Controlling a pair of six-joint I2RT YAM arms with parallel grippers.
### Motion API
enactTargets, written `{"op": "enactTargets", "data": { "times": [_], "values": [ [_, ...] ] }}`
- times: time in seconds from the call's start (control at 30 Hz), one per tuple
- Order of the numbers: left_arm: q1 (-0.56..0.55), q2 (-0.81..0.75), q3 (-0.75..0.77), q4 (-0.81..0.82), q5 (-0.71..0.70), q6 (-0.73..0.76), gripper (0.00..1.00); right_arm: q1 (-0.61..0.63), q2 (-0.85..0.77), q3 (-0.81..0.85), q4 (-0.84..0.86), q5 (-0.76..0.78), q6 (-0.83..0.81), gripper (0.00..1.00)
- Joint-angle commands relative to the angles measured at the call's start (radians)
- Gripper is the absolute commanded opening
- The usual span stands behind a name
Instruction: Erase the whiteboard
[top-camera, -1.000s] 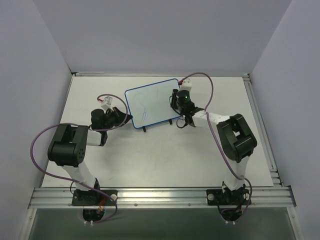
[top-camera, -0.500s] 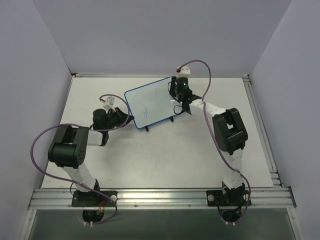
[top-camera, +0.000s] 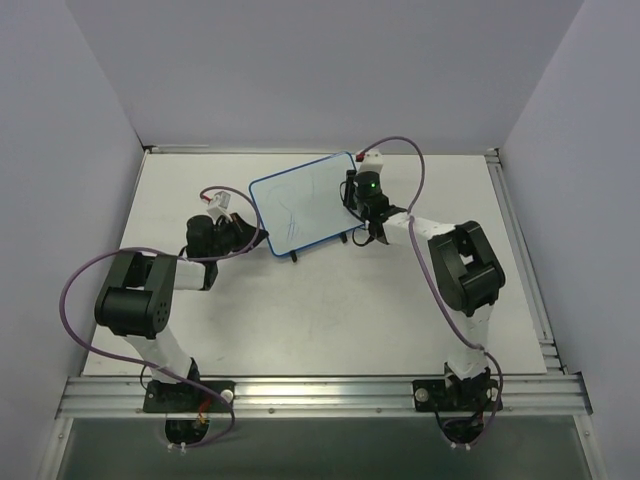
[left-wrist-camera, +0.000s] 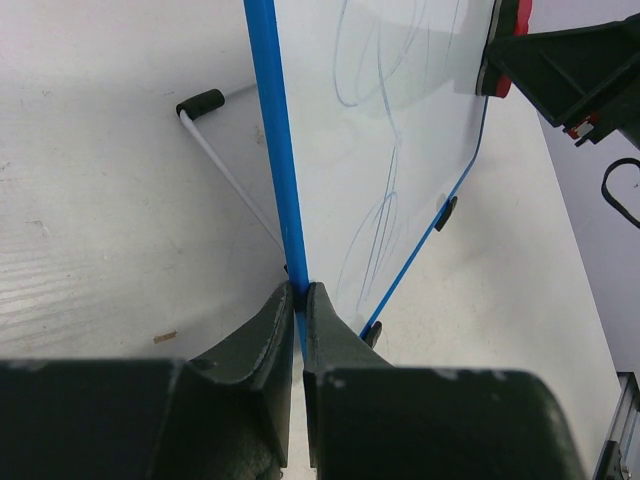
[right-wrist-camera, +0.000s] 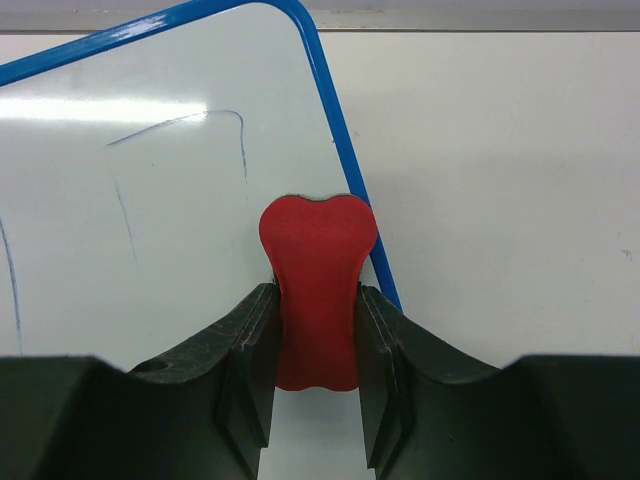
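The whiteboard (top-camera: 300, 205), white with a thin blue rim, stands tilted on its black feet at the middle back of the table. Faint blue scribbles (left-wrist-camera: 385, 150) still mark its face. My left gripper (left-wrist-camera: 300, 292) is shut on the board's blue rim at its lower left corner (top-camera: 262, 238). My right gripper (right-wrist-camera: 315, 292) is shut on a small red eraser (right-wrist-camera: 318, 270). The eraser rests against the board face (right-wrist-camera: 150, 200) close to its right rim, near the upper right corner (top-camera: 352, 185). The left wrist view shows the eraser (left-wrist-camera: 506, 40) at the board's far edge.
A thin wire stand with a black foot (left-wrist-camera: 200, 103) props the board from behind. Purple cables (top-camera: 405, 150) loop over both arms. Metal rails run along the table's right edge (top-camera: 522, 250) and near edge (top-camera: 320, 392). Grey walls enclose the table on three sides.
My right gripper slid the eraser up along the board's right side toward the far edge, then came partway back. The board turned slightly. The left gripper kept its hold.
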Motion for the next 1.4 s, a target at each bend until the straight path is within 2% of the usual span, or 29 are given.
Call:
{"op": "enactTargets", "data": {
  "times": [0.0,0.43,0.57,0.67,0.8,0.9,1.17,1.37],
  "values": [
    [-0.007,-0.027,0.027,-0.025,-0.014,0.047,0.02,0.01,-0.015,-0.026,-0.064,0.013,-0.014,0.04],
    [-0.01,-0.035,0.031,-0.045,-0.026,0.064,0.02,0.01,0.169,0.375,-0.21,-0.016,-0.064,0.05],
    [-0.012,-0.035,0.031,-0.046,-0.023,0.061,0.02,0.012,0.199,0.437,-0.236,-0.032,-0.083,0.05],
    [-0.015,-0.039,0.031,-0.051,-0.024,0.064,0.02,0.021,0.22,0.468,-0.256,-0.047,-0.123,0.05],
    [-0.013,-0.039,0.034,-0.051,-0.024,0.064,0.02,0.038,0.242,0.492,-0.274,-0.174,-0.157,0.05],
    [-0.013,-0.039,0.034,-0.053,-0.023,0.064,0.02,0.058,0.258,0.501,-0.297,-0.208,-0.188,0.05],
    [-0.015,-0.035,0.036,-0.051,-0.024,0.064,0.02,0.141,0.225,0.443,-0.29,-0.265,-0.231,0.05],
    [-0.015,-0.036,0.034,-0.053,-0.026,0.065,0.02,0.115,0.209,0.425,-0.282,-0.239,-0.208,0.04]
  ]
}}
